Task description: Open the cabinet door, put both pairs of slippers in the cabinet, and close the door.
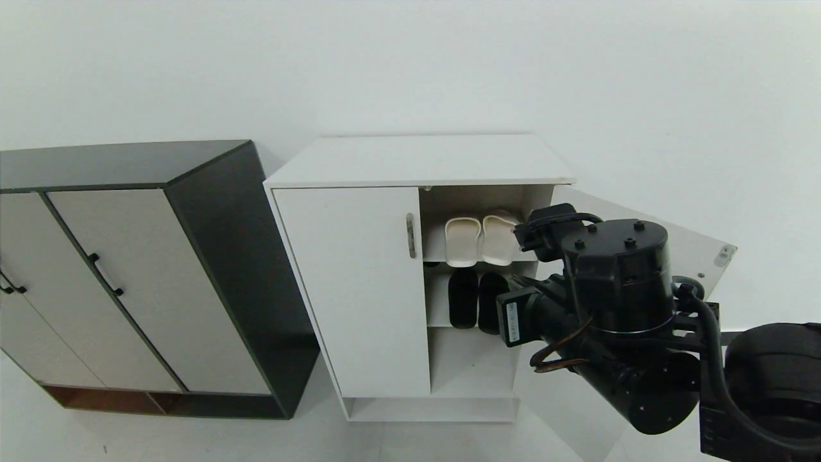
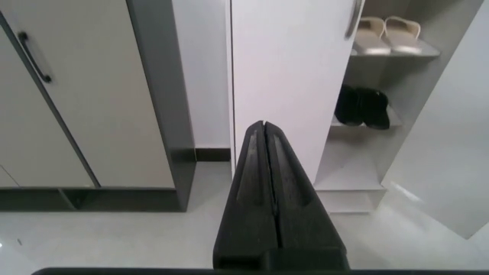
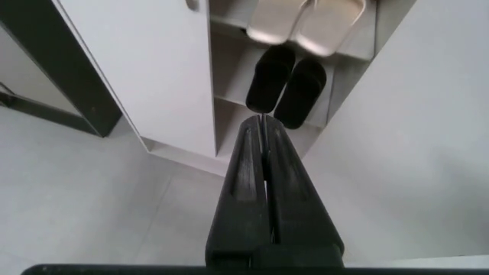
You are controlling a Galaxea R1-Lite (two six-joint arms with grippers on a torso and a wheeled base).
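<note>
Biggest thing: the tall dark-framed cabinet w/ pale grey doors (image 1: 160,276), on the left against the white wall (image 1: 410,64). All its doors in view are shut. There's a brownish strip along its base, prob. an open bottom shelf, but it's too dim to be sure.

Just right of it, w/ a narrow gap between, is the white wooden shoe cabinet (image 1: 417,160) on the pale grey floor (image 1: 192,436). Its left door (image 1: 349,289) is shut and has a small upright metal handle (image 1: 410,235) at the inner edge. Its right door (image 1: 696,240) is swung wide open to the right, so the right half w/ its shelves is exposed.

My right arm (image 1: 616,308) is up in front of the open half, near side, and covers part of the open door and the right edge of the shelves.

Both pairs are inside the cabinet. The white slippers (image 1: 468,240) lie side by side on the top shelf, touching each other. The black slippers (image 1: 463,298) lie side by side on the shelf right below, and the right one is partly behind my arm. The right wrist cam shows the same stack, white pair (image 3: 332,23) above black pair (image 3: 302,90).

My right gripper (image 3: 264,122) has its fingers pressed fully together w/ nothing between them. It points at the black pair from the near side, well apart from the shelf.

My left gripper (image 2: 264,128) is likewise clamped together and empty. It sits low in front of the shut left door, well apart from it.
</note>
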